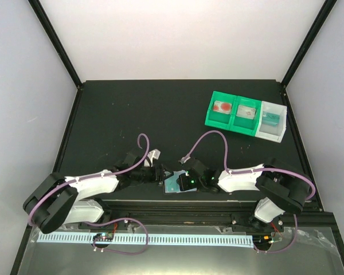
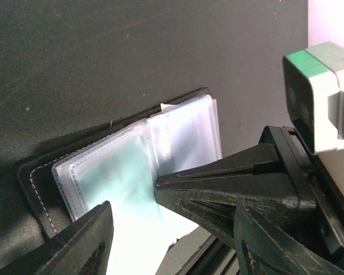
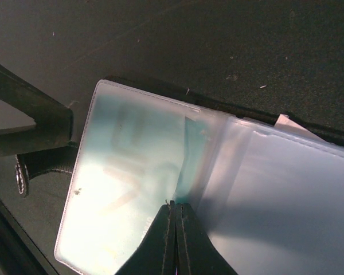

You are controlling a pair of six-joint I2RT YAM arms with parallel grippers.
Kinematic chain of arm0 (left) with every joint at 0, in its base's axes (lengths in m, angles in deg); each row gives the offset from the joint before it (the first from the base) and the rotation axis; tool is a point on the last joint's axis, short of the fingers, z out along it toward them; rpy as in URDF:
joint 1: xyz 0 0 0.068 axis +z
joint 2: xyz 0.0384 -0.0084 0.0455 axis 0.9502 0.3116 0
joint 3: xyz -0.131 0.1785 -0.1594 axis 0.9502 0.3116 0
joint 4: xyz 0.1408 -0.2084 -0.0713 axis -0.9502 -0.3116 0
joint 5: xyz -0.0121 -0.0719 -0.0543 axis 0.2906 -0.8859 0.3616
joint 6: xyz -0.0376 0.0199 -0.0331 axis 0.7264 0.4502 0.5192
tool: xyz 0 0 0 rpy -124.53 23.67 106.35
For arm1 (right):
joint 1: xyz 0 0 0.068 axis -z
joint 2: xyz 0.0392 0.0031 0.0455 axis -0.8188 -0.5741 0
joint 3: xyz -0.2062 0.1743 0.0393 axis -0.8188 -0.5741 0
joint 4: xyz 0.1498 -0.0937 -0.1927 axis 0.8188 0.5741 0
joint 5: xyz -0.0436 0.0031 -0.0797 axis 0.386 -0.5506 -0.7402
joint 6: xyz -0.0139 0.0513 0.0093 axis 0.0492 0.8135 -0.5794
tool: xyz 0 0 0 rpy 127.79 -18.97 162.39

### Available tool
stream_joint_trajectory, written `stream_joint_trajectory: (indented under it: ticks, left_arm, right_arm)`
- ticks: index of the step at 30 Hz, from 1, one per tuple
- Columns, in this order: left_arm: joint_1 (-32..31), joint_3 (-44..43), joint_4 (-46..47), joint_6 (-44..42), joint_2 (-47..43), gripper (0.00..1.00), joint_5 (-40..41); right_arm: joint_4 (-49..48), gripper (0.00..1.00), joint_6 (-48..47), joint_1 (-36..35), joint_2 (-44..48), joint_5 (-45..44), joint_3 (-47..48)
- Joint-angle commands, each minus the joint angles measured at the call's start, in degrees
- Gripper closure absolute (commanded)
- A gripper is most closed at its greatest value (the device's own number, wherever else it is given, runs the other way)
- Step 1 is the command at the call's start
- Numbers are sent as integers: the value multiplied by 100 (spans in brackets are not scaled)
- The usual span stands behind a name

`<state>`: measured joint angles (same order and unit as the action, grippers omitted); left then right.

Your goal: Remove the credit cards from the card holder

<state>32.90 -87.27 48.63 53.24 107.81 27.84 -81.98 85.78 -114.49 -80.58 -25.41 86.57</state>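
The black card holder [image 1: 173, 184] lies open near the table's front edge, between my two grippers. Its clear sleeves show in the left wrist view [image 2: 132, 154] and the right wrist view [image 3: 275, 189]. A teal credit card [image 3: 132, 154] sits in the left sleeve, with a teal edge running down to my right fingertips. My right gripper [image 3: 176, 205] is shut, its tips pinched at that teal edge by the fold between sleeves. My left gripper [image 2: 132, 197] is open, its fingers straddling the teal sleeve just above it. Other cards are hidden in the pale sleeves.
A green-and-white three-compartment tray [image 1: 245, 114] stands at the back right with small items in it. The wallet's snap strap [image 3: 23, 179] sticks out beside my left finger [image 3: 34, 112]. The table's front rail runs just below the wallet.
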Motion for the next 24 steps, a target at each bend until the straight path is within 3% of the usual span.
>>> stream_joint_trajectory:
  ticks: [1, 24]
  left_arm:
    - [29, 49, 304, 53, 212, 40, -61]
    - [31, 140, 333, 67, 403, 40, -15]
  right_arm:
    - [153, 99, 42, -37, -244, -110, -151]
    - [154, 99, 51, -41, -237, -119, -169]
